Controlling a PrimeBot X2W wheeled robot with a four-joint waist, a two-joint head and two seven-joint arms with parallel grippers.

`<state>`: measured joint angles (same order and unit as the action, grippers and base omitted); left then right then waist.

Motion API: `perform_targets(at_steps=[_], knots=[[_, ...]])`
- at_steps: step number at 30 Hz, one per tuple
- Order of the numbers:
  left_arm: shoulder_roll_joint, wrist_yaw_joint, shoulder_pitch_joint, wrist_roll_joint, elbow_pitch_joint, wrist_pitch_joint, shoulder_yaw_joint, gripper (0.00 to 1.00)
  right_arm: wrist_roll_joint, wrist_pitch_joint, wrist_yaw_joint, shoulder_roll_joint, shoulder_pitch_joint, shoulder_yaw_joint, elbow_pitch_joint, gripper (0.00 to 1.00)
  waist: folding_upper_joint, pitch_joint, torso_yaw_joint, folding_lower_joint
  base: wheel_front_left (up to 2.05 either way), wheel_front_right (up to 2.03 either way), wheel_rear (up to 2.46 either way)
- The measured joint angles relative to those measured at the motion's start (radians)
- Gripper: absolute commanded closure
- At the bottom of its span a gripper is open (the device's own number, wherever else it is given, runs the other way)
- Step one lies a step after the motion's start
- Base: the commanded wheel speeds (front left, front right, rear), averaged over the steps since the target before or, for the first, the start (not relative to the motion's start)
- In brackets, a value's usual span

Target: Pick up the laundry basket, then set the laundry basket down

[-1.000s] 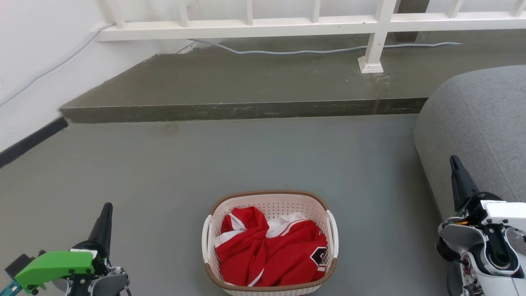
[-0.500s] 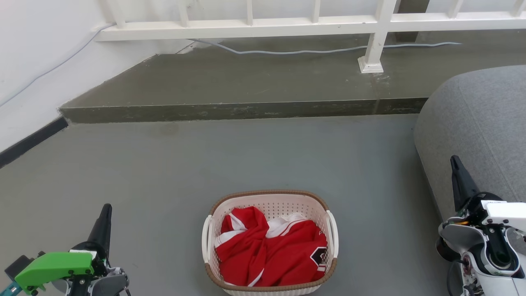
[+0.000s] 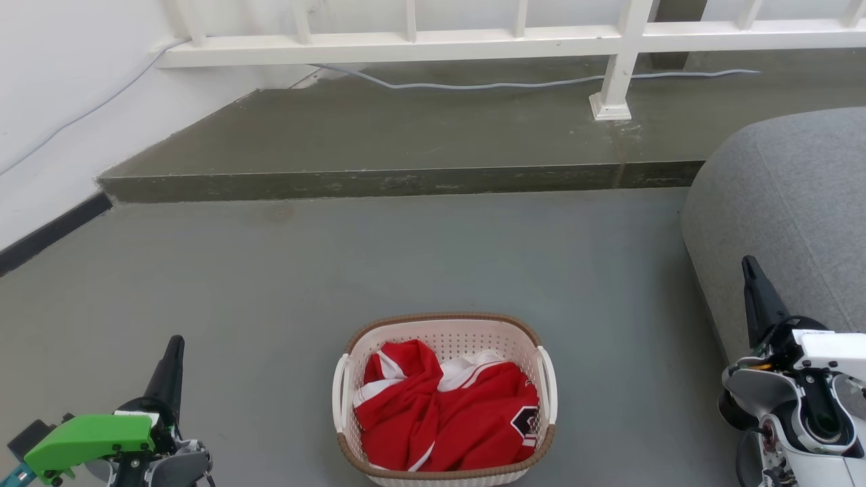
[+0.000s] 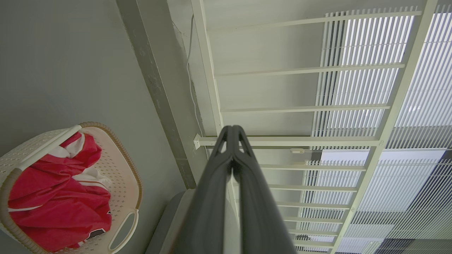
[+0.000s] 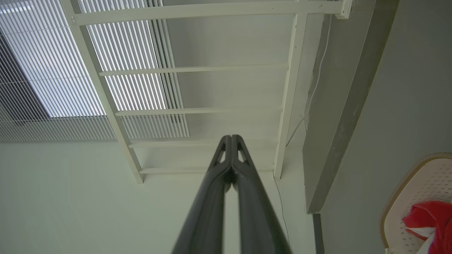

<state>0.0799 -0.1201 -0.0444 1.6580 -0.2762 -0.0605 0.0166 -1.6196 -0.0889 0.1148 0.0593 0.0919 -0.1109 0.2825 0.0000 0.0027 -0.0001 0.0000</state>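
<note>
The left end effector [image 3: 174, 343] was closed, its two dark fingers pressed tip to tip with nothing between them, as the left wrist view made plain. It hung low at the robot's left, pointing forward over the floor [image 3: 406, 257], well apart from the basket. The right end effector [image 3: 748, 265] was closed in the same way and empty. It was raised at the robot's right in front of a grey cushioned seat [image 3: 791, 203], also well clear of the basket.

Between the two arms, the laundry basket [image 3: 443, 337] stood upright on the floor, close in front of the robot. A crumpled red and white garment [image 3: 440, 419] lay heaped inside it. Its white loop handles [image 3: 339, 392] sat at the two sides, one toward each arm, and neither was touched by a finger. Beyond it ran a raised step [image 3: 379, 135], a grey cable [image 3: 473, 85] and a white railing [image 3: 406, 47].

By my judgement, the scene fitted two stages equally. The basket might have been waiting on the floor with the arms held back, or it might already have been lifted and set down, with the fingers closed again. The pictures did not settle which, so the next move could not be named. What could be said was that the basket rested flat and both handles were free.
</note>
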Motion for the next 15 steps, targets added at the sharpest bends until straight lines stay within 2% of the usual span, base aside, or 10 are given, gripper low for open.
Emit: perform_targets(at_steps=[15], knots=[[0.0,-0.002,-0.002,0.0,-0.001,0.0,0.002,1.0,0.0,0.0,0.001,0.0,0.0,-0.001,0.0,1.0,0.0,0.0,0.0,0.0,0.0,0.0,0.0]])
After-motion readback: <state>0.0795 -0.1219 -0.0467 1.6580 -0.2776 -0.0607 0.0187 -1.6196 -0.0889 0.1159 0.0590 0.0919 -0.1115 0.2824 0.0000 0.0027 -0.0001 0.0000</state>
